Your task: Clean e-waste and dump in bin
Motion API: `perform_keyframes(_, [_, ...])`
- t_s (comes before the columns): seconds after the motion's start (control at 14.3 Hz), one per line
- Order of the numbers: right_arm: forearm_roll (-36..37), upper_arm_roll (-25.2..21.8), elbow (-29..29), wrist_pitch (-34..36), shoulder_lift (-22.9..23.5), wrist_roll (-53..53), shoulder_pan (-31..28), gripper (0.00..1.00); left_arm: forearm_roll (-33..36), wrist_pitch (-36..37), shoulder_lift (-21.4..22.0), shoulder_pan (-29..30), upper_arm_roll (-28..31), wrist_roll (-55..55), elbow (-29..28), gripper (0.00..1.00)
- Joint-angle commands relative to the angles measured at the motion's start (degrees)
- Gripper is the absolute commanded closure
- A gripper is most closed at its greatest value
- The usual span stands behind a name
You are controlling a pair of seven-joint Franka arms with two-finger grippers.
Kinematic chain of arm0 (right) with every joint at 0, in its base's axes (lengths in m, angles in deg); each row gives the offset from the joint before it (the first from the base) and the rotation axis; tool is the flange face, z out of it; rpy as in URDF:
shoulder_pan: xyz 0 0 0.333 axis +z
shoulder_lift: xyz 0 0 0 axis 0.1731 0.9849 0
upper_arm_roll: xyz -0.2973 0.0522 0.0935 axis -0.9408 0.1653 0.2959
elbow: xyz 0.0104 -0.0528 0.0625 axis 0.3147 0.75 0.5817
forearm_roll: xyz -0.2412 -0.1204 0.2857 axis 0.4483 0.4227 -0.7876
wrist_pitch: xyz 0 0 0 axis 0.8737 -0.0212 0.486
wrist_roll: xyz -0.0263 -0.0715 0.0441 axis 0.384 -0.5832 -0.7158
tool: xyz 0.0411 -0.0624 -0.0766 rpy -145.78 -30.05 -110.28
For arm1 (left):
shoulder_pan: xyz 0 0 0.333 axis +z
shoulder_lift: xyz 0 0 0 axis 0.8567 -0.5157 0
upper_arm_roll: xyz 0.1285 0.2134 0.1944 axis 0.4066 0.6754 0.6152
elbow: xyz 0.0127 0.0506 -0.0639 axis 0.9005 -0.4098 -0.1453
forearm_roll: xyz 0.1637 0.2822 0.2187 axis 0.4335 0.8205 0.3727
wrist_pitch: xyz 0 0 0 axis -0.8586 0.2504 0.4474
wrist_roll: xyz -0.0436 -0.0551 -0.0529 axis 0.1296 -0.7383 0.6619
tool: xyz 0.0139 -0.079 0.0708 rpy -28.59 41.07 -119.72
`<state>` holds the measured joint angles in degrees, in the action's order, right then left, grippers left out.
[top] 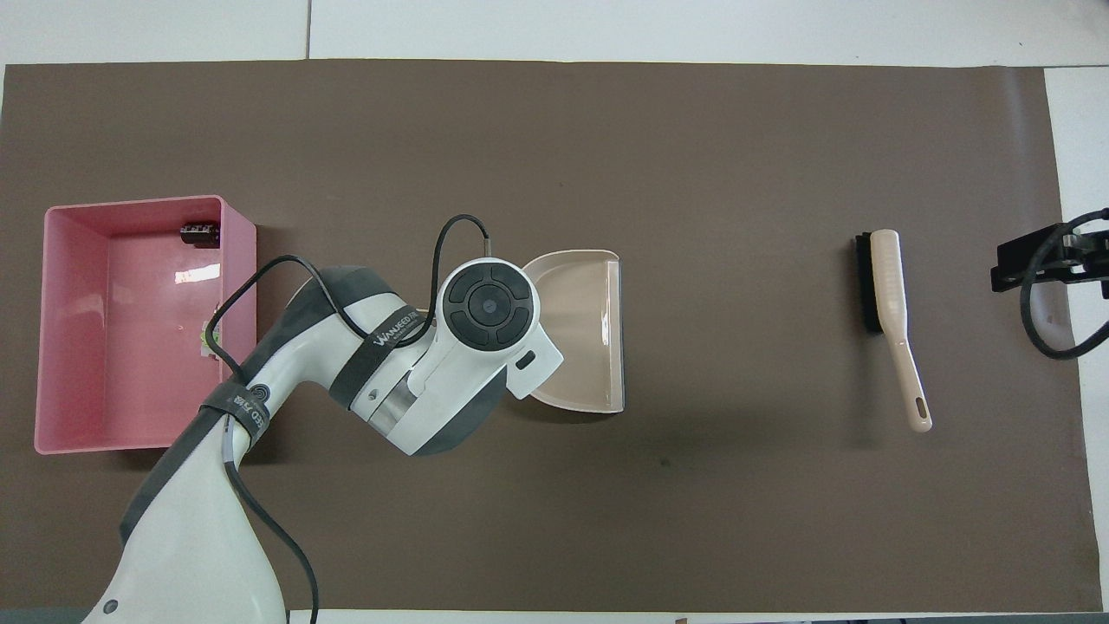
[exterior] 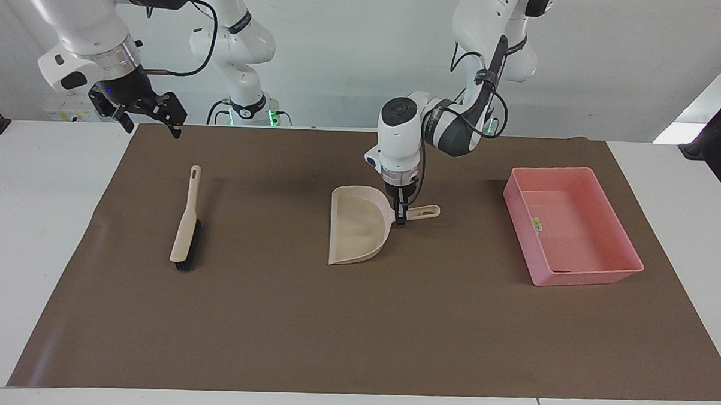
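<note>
Facing view: the left gripper [exterior: 401,216] is clamped on the dustpan [exterior: 357,226] handle mid-mat. Both e-waste [exterior: 537,223] parts lie in the bin [exterior: 598,274], toward the left arm's end. Best set the pan down flat, then release. The right gripper [exterior: 142,112], fingers apart, waits over the mat's side edge near the brush [exterior: 186,229].

Counted one pink bin [exterior: 592,272] holding two e-waste bits: a white-green block [exterior: 537,223] and a dark block [top: 197,232]. There was one beige dustpan [exterior: 353,235], one brush [exterior: 185,235], and one brown mat [exterior: 308,332]. Two arms were in view, so two grippers: left gripper [exterior: 401,217] and right gripper [exterior: 149,116].
</note>
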<state>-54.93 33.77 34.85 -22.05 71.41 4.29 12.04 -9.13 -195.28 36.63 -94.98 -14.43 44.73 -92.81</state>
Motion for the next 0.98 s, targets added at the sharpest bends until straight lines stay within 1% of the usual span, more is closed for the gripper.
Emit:
perform_keyframes(0.0, [-1.2,-0.12,1.21,-0.31,-0.29,-0.86,-0.75,0.0,1.43,-0.22,-0.24,-1.24,1.0,-0.13,-0.39,1.0])
perform_keyframes(0.07, [-1.2,-0.12,1.39,-0.57,-0.55,-1.03,-0.75,0.0,2.4,0.21,-0.06,-1.32,1.0,-0.3,-0.65,1.0])
perform_keyframes(0.21, [-1.2,-0.12,1.39,-1.36,-0.56,-1.12,-0.75,0.0,3.03,1.88,0.81,-1.24,1.26,-0.3,-0.56,0.82])
perform_keyframes(0.28, [-1.2,-0.12,1.39,-1.36,-0.56,-1.12,-0.75,0.0,3.03,2.32,1.95,-1.15,1.26,-0.39,-0.47,0.76])
perform_keyframes(0.35, [-1.2,-0.12,1.39,-1.27,-0.56,-1.21,-0.84,0.0,3.03,2.93,3.35,-0.8,1.26,-0.48,-0.65,0.66])
perform_keyframes(0.42, [-1.2,-0.21,1.39,-0.93,-0.56,-1.21,-0.84,0.0,3.03,4.51,4.58,-0.54,1.35,-1.0,-0.65,0.62])
perform_keyframes(0.49, [-1.12,-0.3,1.39,-1.1,-0.56,-1.12,-0.84,0.0,3.03,6.09,5.03,-0.36,1.44,-2.92,-0.39,0.49])
perform_keyframes(0.56, [-1.12,-0.39,1.3,-1.18,-0.56,-1.21,-0.93,0.0,3.03,6.8,5.12,-0.36,1.44,-6.33,-0.47,0.34])
perform_keyframes(0.63, [-1.12,-0.39,1.21,-1.19,-0.56,-1.12,-0.93,0.0,3.03,8.29,5.38,-0.36,1.44,-11.06,-0.56,0.11])
perform_keyframes(0.7, [-1.03,-0.39,1.21,-1.19,-0.56,-1.12,-1.1,0.0,3.03,10.48,5.47,-0.45,1.35,-15.81,-0.39,0.0])
perform_keyframes(0.77, [-1.03,-0.39,1.3,-1.1,-0.56,-1.12,-1.54,0.0,3.03,11.89,5.56,-0.45,1.44,-18.29,-0.21,0.0])
perform_keyframes(0.84, [-0.94,0.13,1.39,-0.92,-0.73,-1.12,-3.02,0.0,3.03,13.56,6.52,-0.36,1.44,-19.28,-0.47,0.0])
perform_keyframes(0.91, [-1.03,1.97,1.39,-1.01,-0.73,-1.04,-4.95,0.0,3.03,15.84,7.49,0.08,1.53,-20.5,-0.56,0.0])
